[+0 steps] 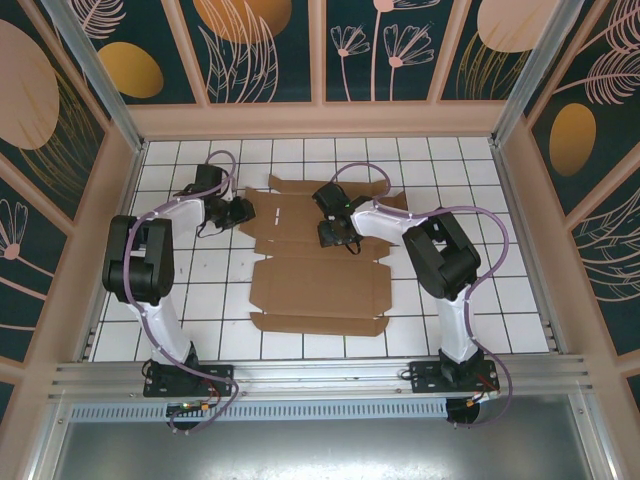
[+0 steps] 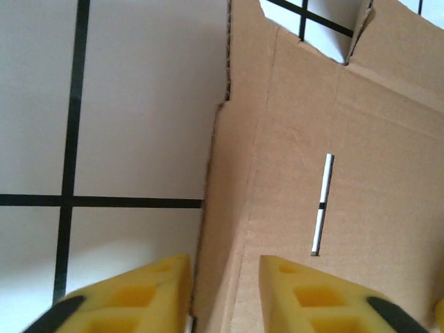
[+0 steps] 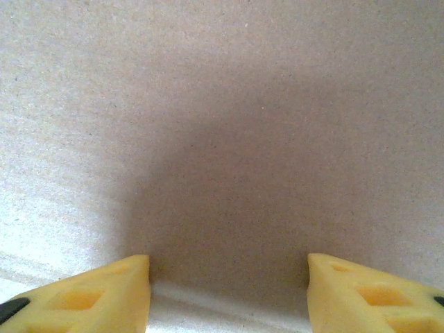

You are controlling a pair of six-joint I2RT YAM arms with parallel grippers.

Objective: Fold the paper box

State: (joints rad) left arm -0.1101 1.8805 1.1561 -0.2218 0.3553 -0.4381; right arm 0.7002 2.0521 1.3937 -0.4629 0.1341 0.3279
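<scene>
Around you: dark floral wall panels (image 1: 262,52), white tiled table (image 1: 205,300) with black grid lines. Your paper box (image 1: 320,285) lies mid-table as flat brown cut-out sheet, flaps spread, between both arms. Your left gripper (image 1: 240,212) sits at sheet's left edge; in its wrist view, yellow fingers (image 2: 139,298) stand slightly parted, straddling that edge, thin slot (image 2: 322,205) just beyond. Your right gripper (image 1: 336,238) hangs over sheet's far half, jaws spread wide, nothing held, bare cardboard close under fingertips (image 3: 90,298).
</scene>
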